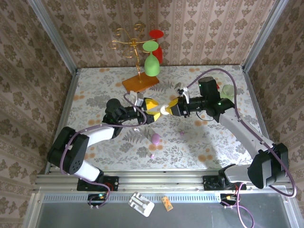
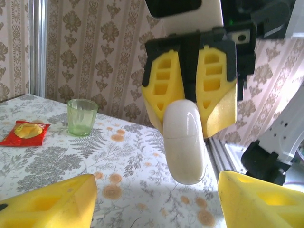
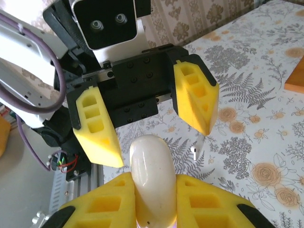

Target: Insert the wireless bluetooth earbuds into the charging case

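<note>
Glossy off-white capsule with a seam across it, which I read as the charging case (image 2: 184,152), is pinched at one end by the right gripper (image 2: 188,118), jaws closed hard on it. The long axis runs straight out of that gripper toward the left gripper (image 3: 156,142), near-horizontal at mid-frame in the top view. The free rounded end sits just in front of the left fingertips (image 3: 194,95). The left gripper is wide open, gripping nothing. So the right arm has the case and the left arm is free, likely the one to fetch a bud. The top view puts tiny lilac specks on the counter (image 1: 95,102) below centre, probably the earbuds. One earbud (image 1: 182,133) lies toward the right arm, the other earbud (image 1: 152,155) lower, toward the left arm. That second one is near a lilac egg-shaped thing (image 1: 155,138); can't tell what that is. The right wrist view gives what the top view is too coarse for: a pale stemmed earbud (image 3: 194,151) lying flat, right of centre. The left wrist view gives the seam and the pinch point cleanly.
</note>
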Available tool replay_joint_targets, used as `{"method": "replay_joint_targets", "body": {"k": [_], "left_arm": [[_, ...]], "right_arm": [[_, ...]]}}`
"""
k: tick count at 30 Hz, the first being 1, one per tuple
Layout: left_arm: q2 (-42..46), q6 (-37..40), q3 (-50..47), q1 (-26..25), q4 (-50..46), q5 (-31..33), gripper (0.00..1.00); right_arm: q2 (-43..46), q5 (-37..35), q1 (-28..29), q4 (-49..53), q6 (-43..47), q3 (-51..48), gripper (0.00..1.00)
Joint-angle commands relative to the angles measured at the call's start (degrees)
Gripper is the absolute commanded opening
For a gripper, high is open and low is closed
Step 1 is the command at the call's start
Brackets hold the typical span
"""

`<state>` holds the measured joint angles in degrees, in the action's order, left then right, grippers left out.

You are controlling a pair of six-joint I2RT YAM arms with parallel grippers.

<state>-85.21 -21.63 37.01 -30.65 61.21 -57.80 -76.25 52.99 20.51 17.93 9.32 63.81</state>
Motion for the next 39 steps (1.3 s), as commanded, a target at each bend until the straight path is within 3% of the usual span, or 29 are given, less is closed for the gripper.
{"method": "replay_joint_targets", "body": {"k": [1, 3, 8, 15, 23, 27, 39], "left_arm": [[4.0, 10.9, 0.2, -0.2, -11.7, -1.7, 0.69], [5.4, 12.9, -0.3, -0.4, -13.8, -1.7, 0.68], [8.0, 16.0, -1.7, -0.4, -15.8, -4.6, 0.53], [8.1, 13.1, -1.1, -1.0, -15.1, -5.0, 0.49], [6.3, 7.6, -1.1, -1.0, -9.1, -5.5, 0.35], [5.7, 7.1, -0.9, -1.0, -8.7, -5.7, 0.45], [4.9, 7.3, 0.3, -1.0, -10.3, -5.2, 0.43]], "right_arm": [[-1.3, -3.1, 1.6, 4.9, 4.1, 3.2, 0.19], [-2.0, -3.0, 2.3, 4.8, 4.3, 3.7, 0.18], [-3.1, -1.7, 3.9, 4.6, 5.6, 4.9, 0.16], [-5.5, -1.5, 5.5, 2.8, 5.9, 5.7, 0.16], [-5.4, -1.8, 5.7, 3.4, 6.8, 5.7, 0.16], [-4.5, -2.1, 5.7, 2.5, 6.6, 5.0, 0.16], [-0.9, -3.0, 5.2, -1.3, 5.2, 1.6, 0.16]]}}
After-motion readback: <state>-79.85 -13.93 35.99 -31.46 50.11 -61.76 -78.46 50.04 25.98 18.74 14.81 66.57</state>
